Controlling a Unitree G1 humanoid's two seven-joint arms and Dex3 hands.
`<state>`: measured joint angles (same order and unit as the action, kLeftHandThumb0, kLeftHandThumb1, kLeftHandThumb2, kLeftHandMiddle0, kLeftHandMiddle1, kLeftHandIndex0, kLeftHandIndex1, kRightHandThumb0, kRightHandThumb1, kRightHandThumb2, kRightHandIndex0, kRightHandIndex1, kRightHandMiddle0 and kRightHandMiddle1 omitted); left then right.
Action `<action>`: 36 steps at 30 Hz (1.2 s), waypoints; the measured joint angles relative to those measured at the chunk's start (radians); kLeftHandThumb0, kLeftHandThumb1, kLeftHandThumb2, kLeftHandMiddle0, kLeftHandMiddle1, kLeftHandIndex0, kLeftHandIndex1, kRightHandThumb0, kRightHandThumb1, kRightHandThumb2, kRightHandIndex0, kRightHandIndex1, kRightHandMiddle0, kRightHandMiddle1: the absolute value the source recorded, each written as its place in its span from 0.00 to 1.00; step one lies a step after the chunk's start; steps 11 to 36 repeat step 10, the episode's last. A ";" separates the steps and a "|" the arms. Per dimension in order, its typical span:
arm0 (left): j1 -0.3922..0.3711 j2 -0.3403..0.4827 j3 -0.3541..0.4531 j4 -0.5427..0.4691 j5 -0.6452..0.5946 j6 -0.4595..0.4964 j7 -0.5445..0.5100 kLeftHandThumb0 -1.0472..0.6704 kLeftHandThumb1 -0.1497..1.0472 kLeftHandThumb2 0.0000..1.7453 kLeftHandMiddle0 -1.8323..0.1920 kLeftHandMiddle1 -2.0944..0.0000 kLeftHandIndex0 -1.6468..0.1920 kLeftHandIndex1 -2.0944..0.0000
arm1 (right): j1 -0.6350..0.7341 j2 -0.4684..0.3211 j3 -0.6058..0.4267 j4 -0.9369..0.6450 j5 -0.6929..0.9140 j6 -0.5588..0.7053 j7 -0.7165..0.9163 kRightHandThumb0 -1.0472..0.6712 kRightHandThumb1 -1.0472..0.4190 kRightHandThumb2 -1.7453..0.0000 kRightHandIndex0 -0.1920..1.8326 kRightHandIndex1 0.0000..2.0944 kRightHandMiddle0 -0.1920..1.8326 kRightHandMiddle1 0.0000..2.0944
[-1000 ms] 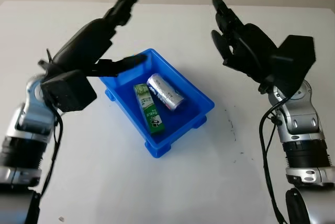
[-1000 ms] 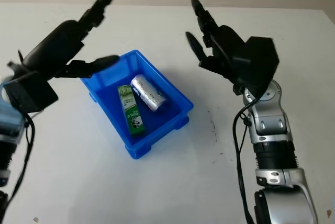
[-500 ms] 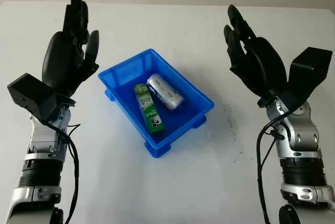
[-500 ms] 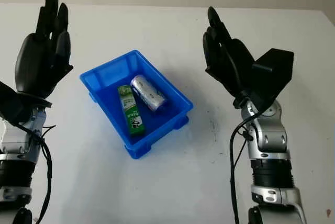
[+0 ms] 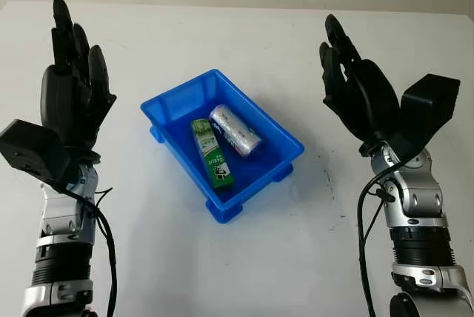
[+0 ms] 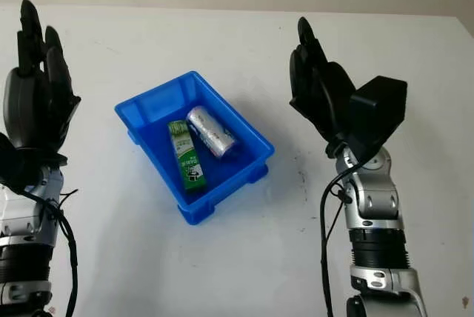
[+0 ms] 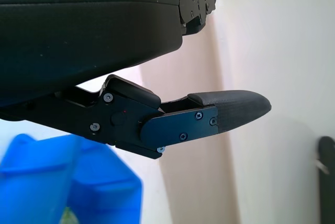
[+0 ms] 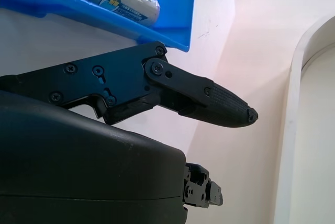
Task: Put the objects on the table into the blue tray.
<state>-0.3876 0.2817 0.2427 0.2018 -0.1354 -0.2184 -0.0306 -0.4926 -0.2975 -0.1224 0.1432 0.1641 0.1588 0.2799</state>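
Lettering on the green carton and on the silver can is showing, but you are not getting it legibly from the head views. Both are lying side by side inside the blue tray, which is sitting mid-table. Your left hand is hovering raised, left of the tray, open and holding nothing. Your right hand is doing the same on the tray's right side, well apart from it.

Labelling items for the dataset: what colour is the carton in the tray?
Green with white print. The carton shows best in the left eye view.
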 measured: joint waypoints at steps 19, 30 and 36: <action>0.045 -0.012 -0.013 -0.032 0.018 0.054 -0.013 0.12 1.00 0.38 1.00 1.00 1.00 1.00 | 0.000 0.000 -0.002 0.014 0.000 -0.013 0.001 0.16 0.00 0.55 0.00 0.00 0.00 0.00; 0.045 -0.012 -0.013 -0.032 0.018 0.054 -0.013 0.12 1.00 0.38 1.00 1.00 1.00 1.00 | 0.000 0.000 -0.002 0.014 0.000 -0.013 0.001 0.16 0.00 0.55 0.00 0.00 0.00 0.00; 0.045 -0.012 -0.013 -0.032 0.018 0.054 -0.013 0.12 1.00 0.38 1.00 1.00 1.00 1.00 | 0.000 0.000 -0.002 0.014 0.000 -0.013 0.001 0.16 0.00 0.55 0.00 0.00 0.00 0.00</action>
